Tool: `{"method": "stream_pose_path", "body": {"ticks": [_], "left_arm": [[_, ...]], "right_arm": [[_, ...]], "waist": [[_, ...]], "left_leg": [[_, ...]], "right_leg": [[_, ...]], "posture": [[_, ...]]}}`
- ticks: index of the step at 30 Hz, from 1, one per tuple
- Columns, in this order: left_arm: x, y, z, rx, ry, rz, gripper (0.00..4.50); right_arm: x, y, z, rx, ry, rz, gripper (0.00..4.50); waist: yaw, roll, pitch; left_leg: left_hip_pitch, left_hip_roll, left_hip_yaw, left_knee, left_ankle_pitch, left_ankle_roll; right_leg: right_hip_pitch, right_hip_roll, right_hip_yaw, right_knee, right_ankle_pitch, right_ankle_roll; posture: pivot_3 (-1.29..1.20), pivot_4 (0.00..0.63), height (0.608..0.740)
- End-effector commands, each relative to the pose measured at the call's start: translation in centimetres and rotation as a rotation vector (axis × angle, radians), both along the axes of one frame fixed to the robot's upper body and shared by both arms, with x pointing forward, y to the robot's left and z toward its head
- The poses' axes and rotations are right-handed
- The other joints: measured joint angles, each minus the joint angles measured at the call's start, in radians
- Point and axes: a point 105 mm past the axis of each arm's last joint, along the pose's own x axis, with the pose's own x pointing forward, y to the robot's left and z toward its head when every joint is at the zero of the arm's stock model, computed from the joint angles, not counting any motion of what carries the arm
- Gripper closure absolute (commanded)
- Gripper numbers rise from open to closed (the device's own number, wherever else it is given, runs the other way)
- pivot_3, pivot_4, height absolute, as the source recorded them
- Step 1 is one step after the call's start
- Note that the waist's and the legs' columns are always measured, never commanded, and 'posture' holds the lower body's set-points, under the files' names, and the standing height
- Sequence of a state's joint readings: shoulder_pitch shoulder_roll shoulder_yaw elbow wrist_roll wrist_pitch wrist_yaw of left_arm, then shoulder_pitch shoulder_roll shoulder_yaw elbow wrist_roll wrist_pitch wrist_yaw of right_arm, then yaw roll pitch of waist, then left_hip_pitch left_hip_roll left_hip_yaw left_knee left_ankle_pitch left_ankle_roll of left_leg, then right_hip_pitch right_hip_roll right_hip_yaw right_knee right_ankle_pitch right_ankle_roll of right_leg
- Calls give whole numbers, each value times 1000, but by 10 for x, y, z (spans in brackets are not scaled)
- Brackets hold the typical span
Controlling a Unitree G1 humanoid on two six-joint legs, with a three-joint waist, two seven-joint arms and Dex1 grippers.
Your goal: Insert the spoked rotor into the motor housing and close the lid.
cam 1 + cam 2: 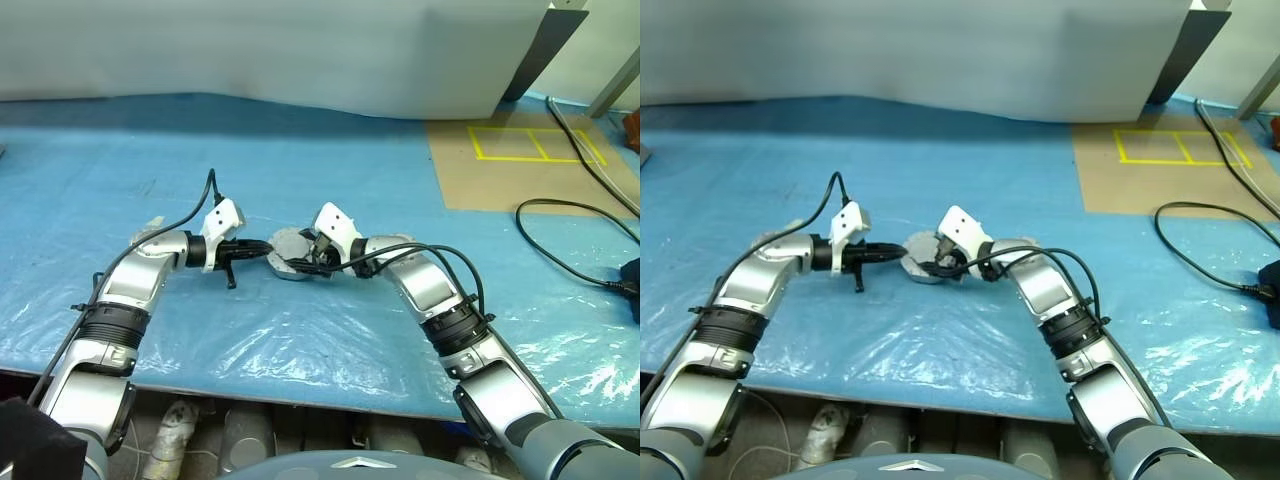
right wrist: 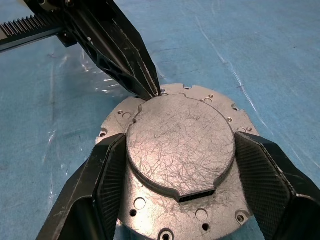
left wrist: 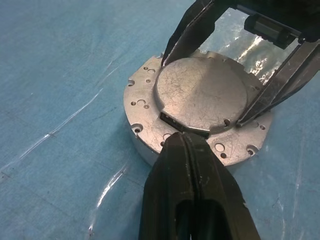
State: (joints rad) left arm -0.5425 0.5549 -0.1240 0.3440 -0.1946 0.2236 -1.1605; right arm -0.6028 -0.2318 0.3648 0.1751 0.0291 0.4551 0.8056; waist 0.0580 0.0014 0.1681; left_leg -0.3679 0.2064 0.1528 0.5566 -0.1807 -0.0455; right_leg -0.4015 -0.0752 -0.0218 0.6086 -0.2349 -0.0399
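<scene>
Left wrist view: one motor housing (image 3: 145, 140) sits on the blue plastic sheet (image 3: 60, 75) that covers my bench, and one lid (image 3: 200, 95) lies flat on top of it, plain grey scratched face up, its raised round part ringed by the housing's flange with small holes. My left claw (image 3: 189, 150) is clenched, its two black fingers pressed together with nothing between them, the joined tips touching the lid's edge at the small rectangular notch. Across the lid, my right claw's two fingers (image 3: 190, 35) stand spread, one at each side of the raised disc.

From the right wrist, my right claw (image 2: 180, 165) straddles the lid (image 2: 180, 145), one ribbed pad at either side of the raised part and against its rim, so I read it as grasping the lid with the jaws wide. The left claw's shut tips (image 2: 145, 82) meet the lid's far edge there.

From the head camera, my two arms meet near the middle of the bench, the left claw (image 1: 262, 252) and the right claw (image 1: 305, 262) closing in from opposite sides on the single grey assembly (image 1: 285, 245). Farther right on the bench lie one tan board (image 1: 520, 160) marked with yellow tape lines (image 1: 535, 143) and black cables (image 1: 570, 245). The spoked rotor cannot be made out; the lid covers the housing's inside.
</scene>
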Motion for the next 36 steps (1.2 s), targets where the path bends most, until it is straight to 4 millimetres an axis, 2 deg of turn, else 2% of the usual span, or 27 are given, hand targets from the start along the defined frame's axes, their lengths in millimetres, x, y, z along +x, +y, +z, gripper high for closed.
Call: {"method": "stream_pose_path", "body": {"ticks": [1,3,7,11,14,17,21,23,25,28,31,34,36], "left_arm": [[-9,-3,-18,65,33,-40,4486],[-9,1,-24,98,33,-39,4486],[-4,3,-24,102,20,-14,4486],[-3,2,-23,94,19,-14,4500],[-3,2,-23,94,19,-13,4500],[-3,2,-23,93,19,-13,4500],[-3,3,-24,99,18,-13,4500],[-2,2,-23,100,17,-16,4500],[-2,2,-22,102,15,-18,4500],[-1,1,-22,103,10,-22,4500],[0,1,-21,102,7,-21,4500],[1,2,-22,103,10,-16,4500],[1,2,-23,105,10,-17,4500]], "right_arm": [[-6,-14,-35,-73,128,-37,1521],[-6,-16,-35,-80,122,-42,1521],[-9,-15,-29,-48,105,-8,1521],[-12,-15,-20,-25,91,25,217],[-9,-18,-5,15,60,44,217],[-6,-17,19,124,15,47,217],[0,-21,42,250,-12,11,217],[3,-26,55,335,12,-19,217],[9,-39,64,447,116,-81,217],[8,-57,44,488,360,-166,217],[-7,-70,16,498,613,-223,217],[-21,-72,2,522,770,-229,217],[-29,-67,-1,568,842,-207,217]], "waist": [[2,0,0],[5,1,-1],[11,2,-4],[12,1,-5],[11,1,-5],[11,1,-4],[12,2,-4],[12,2,-4],[12,2,-4],[14,2,-4],[16,2,-4],[18,2,-4],[19,2,-4]], "left_leg": [[0,0,0,0,0,0],[1,0,0,0,0,0],[2,0,0,0,0,0],[1,0,0,0,0,0],[2,0,0,0,0,0],[2,0,0,0,0,0],[0,0,0,0,0,0],[-1,0,0,0,0,0],[-1,0,0,0,0,0],[0,0,0,0,0,0],[0,0,0,-1,0,0],[0,0,0,-2,0,0],[-1,0,0,-2,0,0]], "right_leg": [[0,0,0,0,0,0],[1,0,0,0,0,0],[1,0,0,0,0,0],[2,0,0,-1,0,0],[2,0,0,0,0,0],[1,0,0,0,0,0],[0,0,0,0,0,0],[0,0,0,0,0,0],[-1,0,0,0,0,0],[0,0,0,0,0,0],[0,0,0,-1,0,0],[0,0,-1,-1,0,0],[-1,0,-1,-1,0,0]], "posture": [[0,150,740],[0,150,740],[0,150,740],[0,150,740],[0,150,740],[0,150,740],[0,150,740],[0,150,740],[0,150,740],[0,150,740],[0,150,740],[0,150,740],[0,150,740]]}}
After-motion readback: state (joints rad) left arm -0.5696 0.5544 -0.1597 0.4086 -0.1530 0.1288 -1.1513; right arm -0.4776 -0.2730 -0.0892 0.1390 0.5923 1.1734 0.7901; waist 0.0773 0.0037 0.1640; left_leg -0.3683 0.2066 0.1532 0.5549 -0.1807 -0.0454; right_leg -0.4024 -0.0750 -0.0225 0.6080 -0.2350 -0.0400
